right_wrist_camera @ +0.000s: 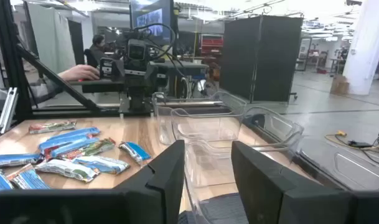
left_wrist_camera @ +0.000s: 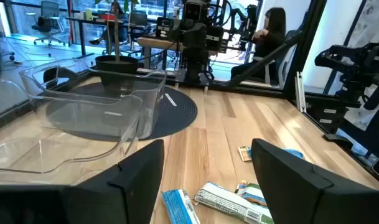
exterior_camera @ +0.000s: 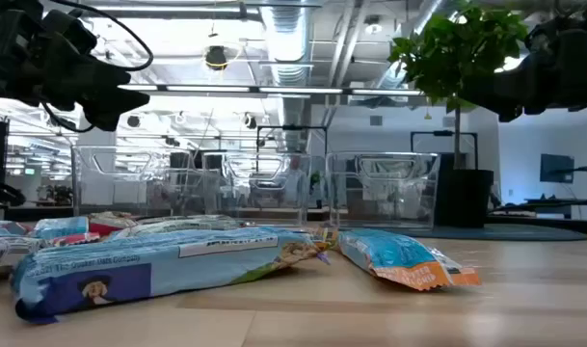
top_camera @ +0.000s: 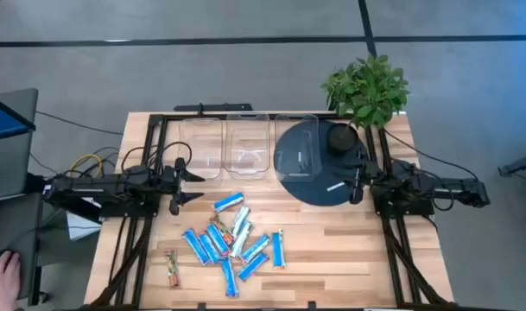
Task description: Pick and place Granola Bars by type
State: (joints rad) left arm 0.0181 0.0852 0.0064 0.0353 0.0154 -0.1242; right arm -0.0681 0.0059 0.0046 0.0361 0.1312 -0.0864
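1. Nothing sorted yet: the granola bars [top_camera: 231, 242] lie in a loose heap on the near half of the tabletop [top_camera: 332, 250], and the three clear bins [top_camera: 245, 147] along the far edge look empty.
2. The left tool [top_camera: 178, 184] hovers just beyond the heap's far-left corner, fingers wide apart, nothing between them.
3. The right tool [top_camera: 358, 183] hangs over the dark round mat [top_camera: 310, 186], roughly half open, holding nothing, well apart from the bars.
4. The nearest bar is a blue-wrapped bar [top_camera: 229, 203] at the heap's far edge, just beside the left tool towards the table's middle; its long axis runs diagonally, pointing to the near side of that tool.
5. My read: the left arm is clearly nearer, and it would need its wrist turned so the fingers cross that bar's narrow width.
6. One orange-red bar sits apart at the near-left corner, also on the left arm's side.
7. A potted plant [top_camera: 366, 91] stands at the far right.
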